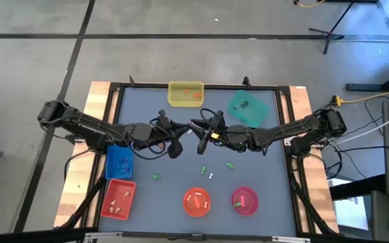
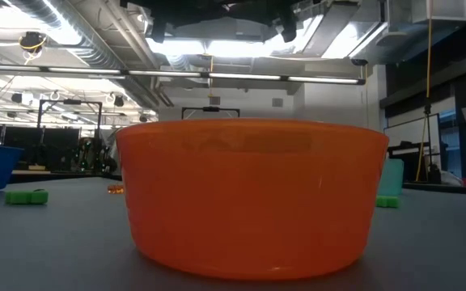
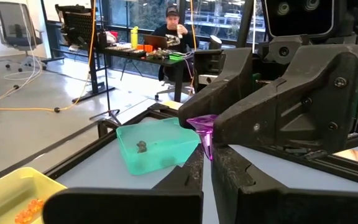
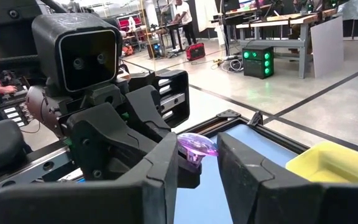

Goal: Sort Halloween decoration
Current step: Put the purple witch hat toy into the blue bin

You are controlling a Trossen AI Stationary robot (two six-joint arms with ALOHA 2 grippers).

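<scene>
1. We see both grippers meeting above the table's (image 1: 147, 101) centre, sharing a tiny purple trinket (image 3: 202, 127).
2. The left gripper (image 3: 206, 163) is clenched on its tip; the right gripper (image 4: 199, 163) grips it too, which we judge to be a handover.
3. Loose green trinkets (image 1: 229, 164) lie toward the near edge.
4. No writing is legible.

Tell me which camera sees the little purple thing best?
The right wrist view: the purple trinket sits close up between both grippers' fingers. The left wrist view shows it too, slightly smaller. The high and low views don't show it clearly.
</scene>
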